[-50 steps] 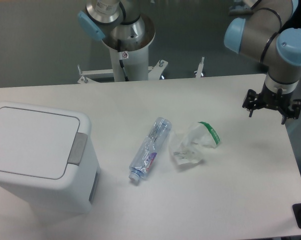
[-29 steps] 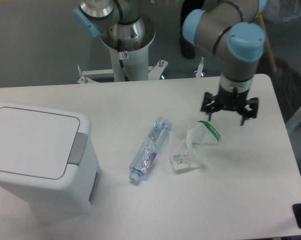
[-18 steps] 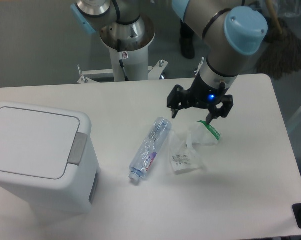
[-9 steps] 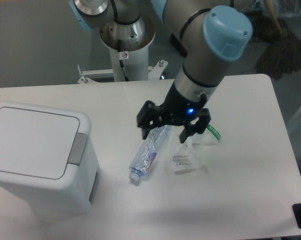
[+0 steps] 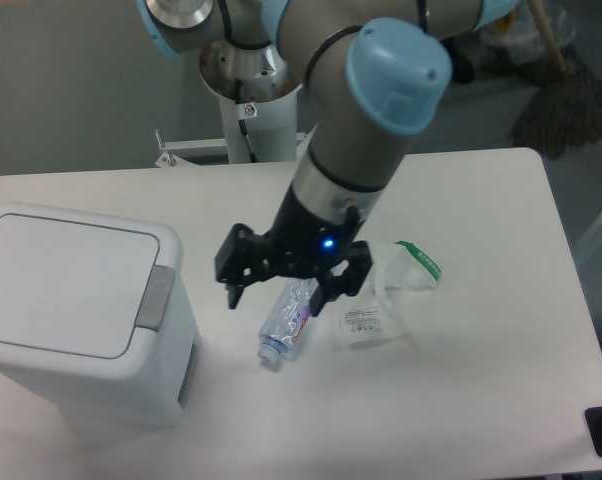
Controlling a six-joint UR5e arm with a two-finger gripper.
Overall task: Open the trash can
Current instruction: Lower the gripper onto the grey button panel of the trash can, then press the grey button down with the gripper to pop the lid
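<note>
The trash can (image 5: 81, 315) stands at the left end of the white bench (image 5: 481, 400), a large white boxy bin with rounded corners. Its flat lid (image 5: 66, 283) lies shut, so nothing of the inside shows. The grey rectangular push-button (image 5: 158, 297) sits on the lid's right edge, facing the middle of the bench; the bin's longer side runs roughly left to right in the view, tilted slightly clockwise.

The gripper (image 5: 286, 283) hangs above the bench to the right of the bin, well apart from the button, with a blue light glowing on its body. Its black fingers (image 5: 232, 275) are spread wide and hold nothing.

Partly under the gripper lies a crushed clear plastic bottle (image 5: 289, 326), its cap end pointing toward the near-left. Just beside it to the right lies a crumpled clear plastic wrapper (image 5: 381, 295) with a green band.
</note>
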